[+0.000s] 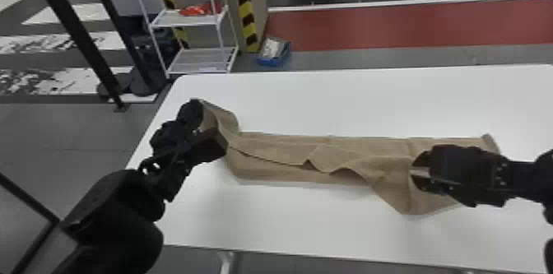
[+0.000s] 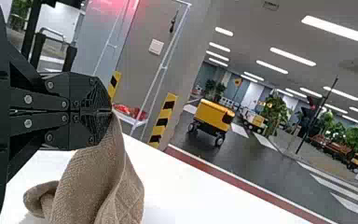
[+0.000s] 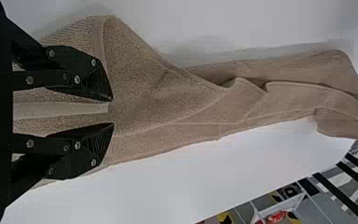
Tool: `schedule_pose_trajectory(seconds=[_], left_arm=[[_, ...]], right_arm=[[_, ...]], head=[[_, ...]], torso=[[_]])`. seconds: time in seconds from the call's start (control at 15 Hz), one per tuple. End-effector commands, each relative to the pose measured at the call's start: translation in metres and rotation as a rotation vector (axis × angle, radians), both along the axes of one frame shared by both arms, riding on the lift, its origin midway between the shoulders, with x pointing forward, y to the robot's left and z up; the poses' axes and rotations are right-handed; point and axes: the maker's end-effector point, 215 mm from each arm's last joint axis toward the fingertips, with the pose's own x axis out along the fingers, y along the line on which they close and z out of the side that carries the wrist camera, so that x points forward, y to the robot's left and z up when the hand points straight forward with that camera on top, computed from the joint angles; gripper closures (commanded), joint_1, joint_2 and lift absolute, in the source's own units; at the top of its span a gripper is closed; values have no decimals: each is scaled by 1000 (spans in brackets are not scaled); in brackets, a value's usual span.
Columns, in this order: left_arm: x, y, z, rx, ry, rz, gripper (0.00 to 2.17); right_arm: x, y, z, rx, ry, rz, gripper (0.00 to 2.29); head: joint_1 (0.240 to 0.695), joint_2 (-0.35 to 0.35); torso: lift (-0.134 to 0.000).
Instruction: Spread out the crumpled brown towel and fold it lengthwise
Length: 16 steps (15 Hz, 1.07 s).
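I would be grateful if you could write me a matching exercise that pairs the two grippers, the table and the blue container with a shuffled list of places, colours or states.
Things:
1. Left gripper
2. Table
3. Right gripper
4. Blue container

Places, colours or states:
A. Open over the brown towel
B. On the floor beyond the tabletop
C. White
D. Shut on the towel's lifted end

Right pairs: 1-D, 2-C, 3-A, 4-B

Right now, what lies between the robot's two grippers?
The brown towel: it stretches, rumpled, over the white tabletop from the left gripper to beneath the right gripper, as the head view shows.
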Motion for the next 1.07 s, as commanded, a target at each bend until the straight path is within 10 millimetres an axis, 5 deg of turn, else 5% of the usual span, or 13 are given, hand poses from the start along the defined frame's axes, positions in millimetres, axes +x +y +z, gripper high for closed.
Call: schedule_pose_trajectory(seconds=[0.0,1.0], left_arm=[[-1,1,-2,6,2,0,1443],[-2,6,-5,31,5,6,1443]], right_arm=[[1,-1,-7,-44,4,8,913],[17,-3,-28,-50,71,-3,805]], head=[[695,176],[695,178]], torso=[[-120],[-120]])
